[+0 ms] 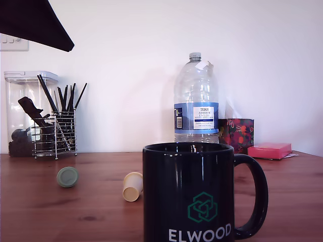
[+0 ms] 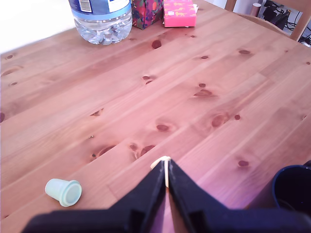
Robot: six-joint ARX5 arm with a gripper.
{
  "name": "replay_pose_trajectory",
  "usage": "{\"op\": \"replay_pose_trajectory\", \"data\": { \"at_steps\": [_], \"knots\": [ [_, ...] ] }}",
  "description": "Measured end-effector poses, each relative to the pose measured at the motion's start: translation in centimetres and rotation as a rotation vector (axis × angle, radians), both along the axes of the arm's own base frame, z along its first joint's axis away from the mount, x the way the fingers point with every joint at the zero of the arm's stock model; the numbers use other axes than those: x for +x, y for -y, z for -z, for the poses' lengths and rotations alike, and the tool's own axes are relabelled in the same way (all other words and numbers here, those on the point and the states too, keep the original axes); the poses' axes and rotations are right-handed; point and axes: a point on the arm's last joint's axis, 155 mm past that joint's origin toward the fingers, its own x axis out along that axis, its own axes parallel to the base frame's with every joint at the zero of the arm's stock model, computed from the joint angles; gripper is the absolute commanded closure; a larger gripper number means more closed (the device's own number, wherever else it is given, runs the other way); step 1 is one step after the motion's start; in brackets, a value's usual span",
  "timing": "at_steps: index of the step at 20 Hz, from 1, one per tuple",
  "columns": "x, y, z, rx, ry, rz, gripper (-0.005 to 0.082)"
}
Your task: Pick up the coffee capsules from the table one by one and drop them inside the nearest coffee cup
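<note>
Tool (image 2: 166, 171) sits at the bottom centre of the wrist view, jaws nearly together and empty, the cream capsule partly showing on the table beyond them. Black mug (image 1: 189, 194) fills the lower right of the exterior view, handle to the exterior view's right. Behind it on the tabletop (image 1: 45, 212) both pods lie on their sides — cream capsule (image 1: 132, 186) just beside the mug, green capsule (image 1: 67, 177) further to the exterior view's left. Far back: water bottle (image 1: 196, 101), wire pen holder (image 1: 55, 133), pink box (image 1: 269, 150).
</note>
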Motion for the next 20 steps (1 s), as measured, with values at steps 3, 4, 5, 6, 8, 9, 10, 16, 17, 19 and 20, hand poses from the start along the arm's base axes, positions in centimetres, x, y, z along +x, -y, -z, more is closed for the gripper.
{"op": "replay_pose_trajectory", "data": {
  "at_steps": [3, 4, 5, 6, 8, 9, 10, 16, 17, 19, 20],
  "knots": [
    [0.1, 0.1, -0.2, -0.006, 0.008, 0.001, 0.0790],
    [0.1, 0.1, -0.2, -0.006, 0.008, 0.001, 0.0790],
    [0.1, 0.1, -0.2, -0.006, 0.008, 0.001, 0.0790],
    [0.1, 0.1, -0.2, -0.006, 0.007, 0.001, 0.0790],
    [0.1, 0.1, -0.2, -0.006, 0.007, 0.001, 0.0790],
    [0.1, 0.1, -0.2, -0.002, 0.010, 0.003, 0.0790],
    [0.1, 0.1, -0.3, 0.012, 0.026, 0.013, 0.0790],
    [1.3, 0.4, -1.5, -0.010, 0.147, 0.022, 0.0790],
    [1.6, 0.2, -0.5, -0.013, 0.153, 0.011, 0.0790],
    [2.0, -0.8, 2.6, 0.001, 0.148, -0.017, 0.0790],
    [2.2, -1.4, 3.9, 0.000, 0.155, -0.037, 0.0790]
  ]
}}
